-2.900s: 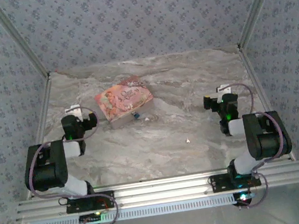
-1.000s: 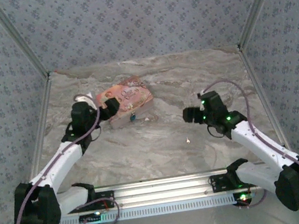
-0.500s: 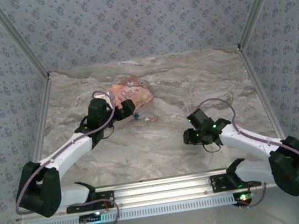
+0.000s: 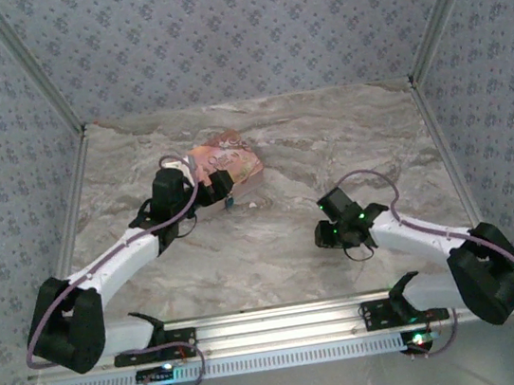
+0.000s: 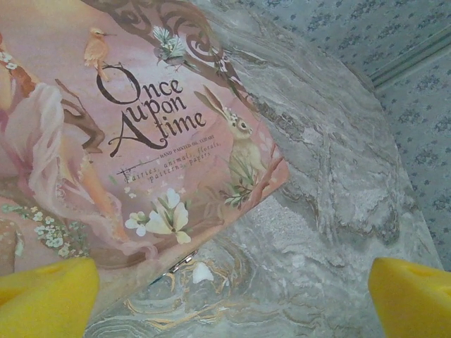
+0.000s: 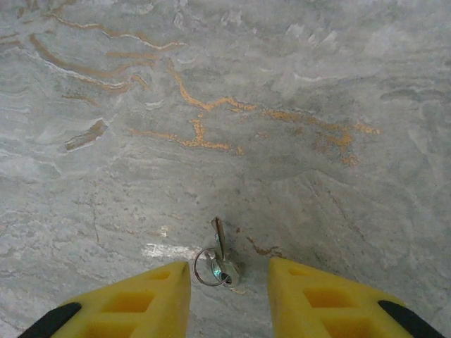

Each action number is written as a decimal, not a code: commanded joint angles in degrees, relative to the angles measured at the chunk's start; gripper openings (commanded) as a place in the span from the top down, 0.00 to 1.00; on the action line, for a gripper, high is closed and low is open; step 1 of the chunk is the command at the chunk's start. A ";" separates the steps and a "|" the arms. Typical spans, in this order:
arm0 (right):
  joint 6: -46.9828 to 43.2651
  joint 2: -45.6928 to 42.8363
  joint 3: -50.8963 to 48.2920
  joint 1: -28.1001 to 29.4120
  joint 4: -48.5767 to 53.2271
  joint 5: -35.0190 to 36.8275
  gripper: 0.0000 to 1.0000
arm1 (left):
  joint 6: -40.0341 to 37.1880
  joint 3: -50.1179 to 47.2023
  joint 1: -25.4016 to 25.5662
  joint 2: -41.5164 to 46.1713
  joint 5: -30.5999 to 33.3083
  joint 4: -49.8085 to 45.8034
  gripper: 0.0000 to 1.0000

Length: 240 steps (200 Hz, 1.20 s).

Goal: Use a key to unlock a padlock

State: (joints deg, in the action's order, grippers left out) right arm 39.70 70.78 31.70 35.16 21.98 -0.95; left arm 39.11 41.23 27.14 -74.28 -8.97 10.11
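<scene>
A small silver key (image 6: 220,248) on a wire ring lies on the marble table (image 6: 296,84). My right gripper (image 6: 229,273) hangs low over it, open to a narrow gap. A yellow finger (image 6: 151,296) stands on each side of the key, and neither touches it. In the top view the right gripper (image 4: 325,235) covers the key. My left gripper (image 5: 232,303) is wide open just off the near edge of the pink packet (image 5: 106,141), with nothing between its fingers. A thin silver strip (image 5: 173,265) peeks out from under that edge. The padlock shows at the packet's near side in the top view.
A white chip (image 5: 202,272) lies on the marble beside the packet's edge. In the top view the pink packet (image 4: 235,160) sits left of centre towards the back, with the left gripper (image 4: 219,187) at its near side. Patterned walls with metal corner posts (image 4: 29,66) enclose the table.
The right arm swung in and dropped onto the key, its jaws narrowing around it. The left arm reached out to the packet's near edge and has barely moved in the last half second.
</scene>
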 commanded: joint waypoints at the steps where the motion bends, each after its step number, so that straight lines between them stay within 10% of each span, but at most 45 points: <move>1: 1.26 1.13 -0.35 0.52 -0.24 -0.37 0.66 | 0.30 1.46 0.33 -0.06 0.75 0.78 0.02; 178: -2.84 -0.17 0.36 2.57 -0.87 1.28 0.98 | -0.76 1.91 0.35 1.63 0.08 -1.09 0.02; 240: -22.70 -11.48 1.42 -3.89 -13.68 -16.36 1.00 | -6.49 4.66 0.60 4.23 -22.33 6.67 0.15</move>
State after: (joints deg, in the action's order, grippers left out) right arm 26.87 63.20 31.77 33.58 14.92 -7.64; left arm 36.03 42.98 27.14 -71.96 -17.67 10.79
